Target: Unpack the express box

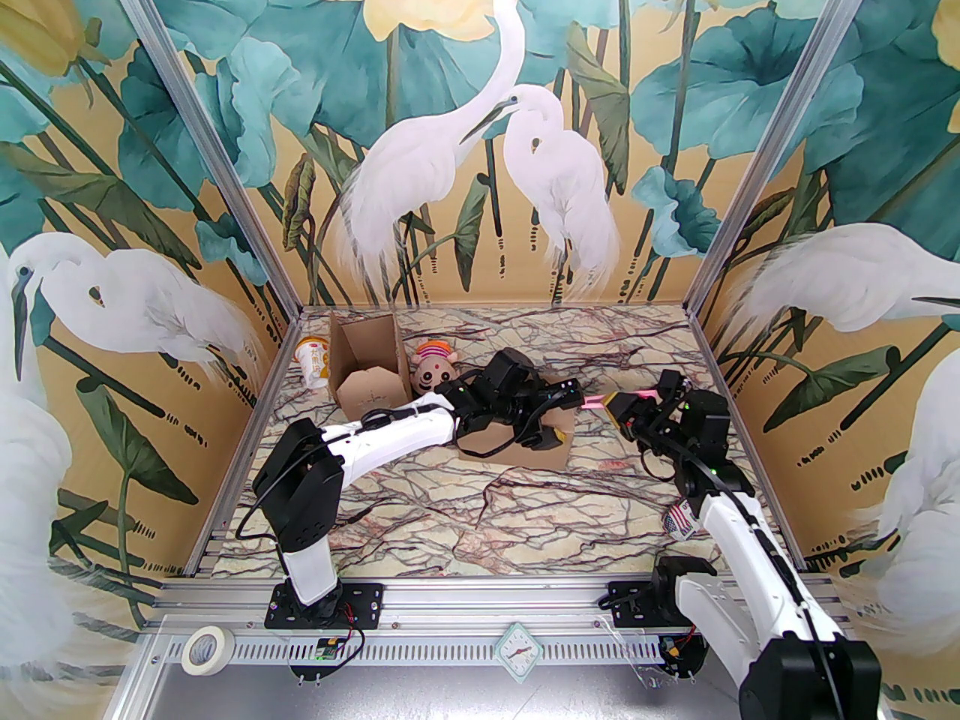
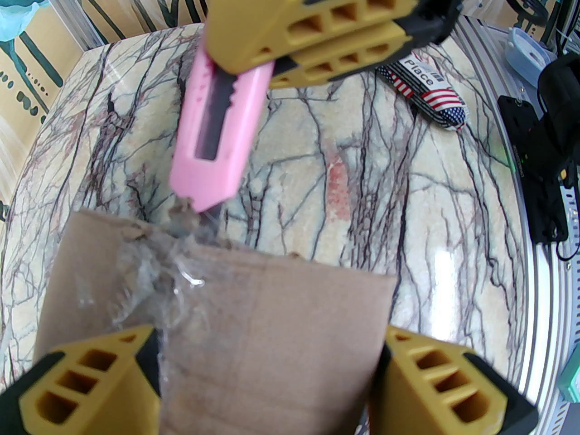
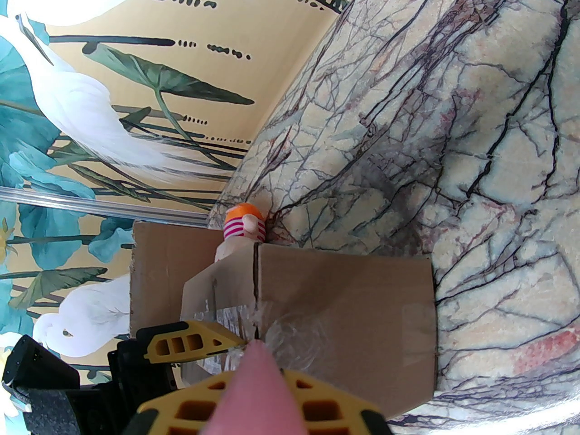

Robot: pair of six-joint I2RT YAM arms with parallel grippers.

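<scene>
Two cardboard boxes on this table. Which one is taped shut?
The central box, with the pink knife at its crumpled tape seam. The other box, back left beside the cup, is open.

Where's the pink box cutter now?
The pink box cutter is clamped in the right gripper, right of centre in the top view, its tip at the taped seam of the closed cardboard box.
</scene>
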